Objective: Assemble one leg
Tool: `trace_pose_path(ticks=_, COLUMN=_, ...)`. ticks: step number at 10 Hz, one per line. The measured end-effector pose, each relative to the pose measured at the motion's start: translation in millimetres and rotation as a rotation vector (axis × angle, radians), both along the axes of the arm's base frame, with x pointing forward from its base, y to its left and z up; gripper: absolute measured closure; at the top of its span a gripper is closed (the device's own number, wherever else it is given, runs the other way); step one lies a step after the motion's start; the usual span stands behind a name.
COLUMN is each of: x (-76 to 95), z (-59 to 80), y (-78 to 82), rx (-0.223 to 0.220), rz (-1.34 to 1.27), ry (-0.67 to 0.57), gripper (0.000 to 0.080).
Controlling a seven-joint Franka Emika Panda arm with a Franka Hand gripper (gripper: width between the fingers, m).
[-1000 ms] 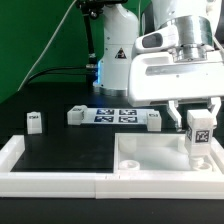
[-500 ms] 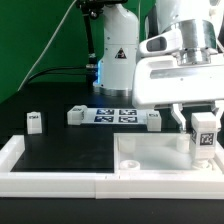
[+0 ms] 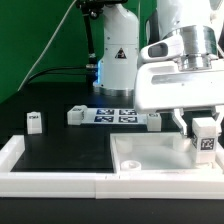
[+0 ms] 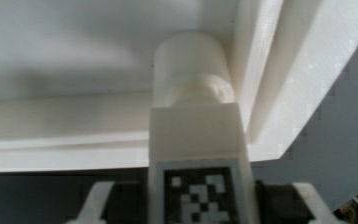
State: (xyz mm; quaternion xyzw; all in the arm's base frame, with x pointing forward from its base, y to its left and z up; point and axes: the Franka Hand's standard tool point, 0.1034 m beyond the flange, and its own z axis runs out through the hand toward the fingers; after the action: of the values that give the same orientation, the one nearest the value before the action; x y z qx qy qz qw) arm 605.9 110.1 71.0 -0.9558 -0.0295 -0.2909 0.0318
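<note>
My gripper (image 3: 203, 128) is shut on a white leg (image 3: 207, 138) with a black-and-white tag on its face. It holds the leg upright over the near right corner of the white tray-like tabletop (image 3: 150, 162), at the exterior view's right. In the wrist view the leg (image 4: 197, 120) sits between my fingers (image 4: 105, 200), and its rounded end points at the tabletop's raised corner wall (image 4: 274, 80). I cannot tell whether the end touches the tabletop; the corner hole is hidden behind the leg.
Three more legs lie on the black table: one at the left (image 3: 34, 121) and two (image 3: 75, 115) (image 3: 153, 120) at either end of the marker board (image 3: 115, 115). A white rail (image 3: 50, 180) runs along the front and left. The robot base (image 3: 118, 55) stands behind.
My gripper has carried the leg toward the exterior view's right and slightly down, closer to the tabletop's right corner.
</note>
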Motion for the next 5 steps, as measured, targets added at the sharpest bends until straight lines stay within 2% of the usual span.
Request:
trace_pose_path(ticks=2, x=-1.1, z=-1.9, y=0.1, rx=-0.001, rz=0.002, ry=0.016, gripper=0.0483)
trace_pose_path(ticks=3, x=-1.1, z=-1.9, y=0.1, rx=-0.001, rz=0.002, ry=0.016, gripper=0.0300)
trace_pose_path(ticks=4, x=-1.1, z=-2.0, y=0.1, rx=-0.001, rz=0.002, ry=0.016, gripper=0.0180)
trace_pose_path(ticks=5, x=-1.2, z=-2.1, y=0.1, rx=-0.002, rz=0.003, ry=0.016, gripper=0.0180)
